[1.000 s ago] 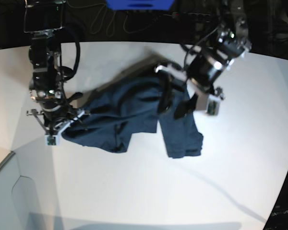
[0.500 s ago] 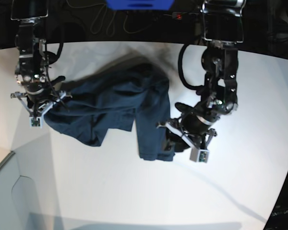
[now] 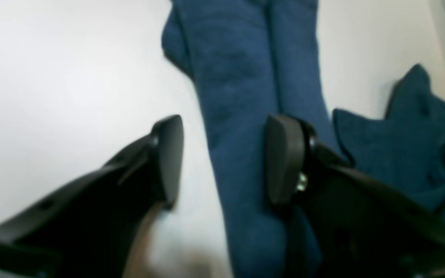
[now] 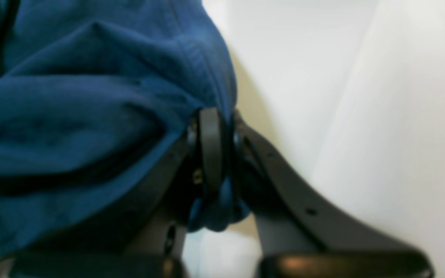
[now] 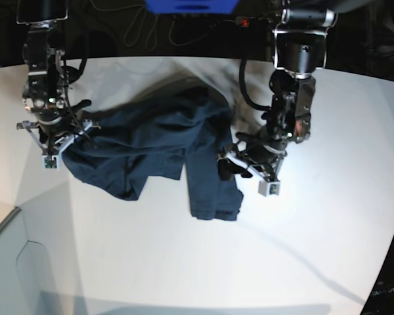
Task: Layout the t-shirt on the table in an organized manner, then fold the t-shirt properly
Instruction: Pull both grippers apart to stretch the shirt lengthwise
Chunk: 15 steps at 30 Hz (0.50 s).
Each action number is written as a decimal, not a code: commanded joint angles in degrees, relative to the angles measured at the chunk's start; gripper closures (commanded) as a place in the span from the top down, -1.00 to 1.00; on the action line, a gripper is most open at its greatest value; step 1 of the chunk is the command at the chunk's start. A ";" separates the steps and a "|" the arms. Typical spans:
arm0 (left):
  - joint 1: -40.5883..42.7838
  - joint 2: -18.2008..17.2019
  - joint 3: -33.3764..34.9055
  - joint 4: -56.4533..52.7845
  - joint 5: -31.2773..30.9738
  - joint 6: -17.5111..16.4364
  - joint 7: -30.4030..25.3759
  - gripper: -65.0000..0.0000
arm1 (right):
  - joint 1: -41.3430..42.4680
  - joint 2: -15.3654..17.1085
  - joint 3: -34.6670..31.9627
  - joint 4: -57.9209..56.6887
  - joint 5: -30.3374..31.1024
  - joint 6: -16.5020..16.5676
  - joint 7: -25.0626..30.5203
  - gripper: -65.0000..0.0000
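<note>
The dark navy t-shirt (image 5: 157,138) lies crumpled across the far middle of the white table (image 5: 282,249), with a folded strip reaching toward the front. My right gripper (image 5: 67,143) holds the shirt's left end; in the right wrist view that gripper (image 4: 216,154) is shut on a bunched hem of the t-shirt (image 4: 91,96). At the strip's right side my left gripper (image 5: 224,167) is down at the table. The left wrist view shows the left gripper (image 3: 224,160) open, its fingers (image 3: 168,158) standing either side of a long band of the t-shirt (image 3: 238,96) that lies on the table.
A blue box (image 5: 190,5) and loose cables (image 5: 151,29) sit behind the table's far edge. A grey panel (image 5: 13,262) borders the table at the lower left. Bare white tabletop (image 5: 184,275) stretches in front of the shirt.
My left gripper opened wider and came down to the table at the shirt's strip. The right gripper carried its end left earlier and now holds still.
</note>
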 commanded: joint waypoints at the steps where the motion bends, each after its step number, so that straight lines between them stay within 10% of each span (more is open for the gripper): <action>1: -1.34 0.24 0.07 -0.36 -0.34 -0.24 0.25 0.02 | 0.54 0.60 0.26 0.84 -0.14 0.01 1.26 -1.00; 5: -2.75 0.33 0.07 -4.23 -0.26 -0.24 -0.02 -0.10 | 0.45 0.60 0.26 0.84 -0.14 0.01 1.26 -1.00; 10: -4.86 0.33 -0.02 -8.88 -0.61 -0.24 0.25 -1.00 | 0.45 0.69 0.26 0.84 -0.14 0.01 1.26 -1.00; 15: -3.72 -0.11 -0.54 -4.05 -0.78 -0.33 1.04 -1.00 | 1.07 1.04 0.26 0.75 -0.14 0.01 1.26 -1.00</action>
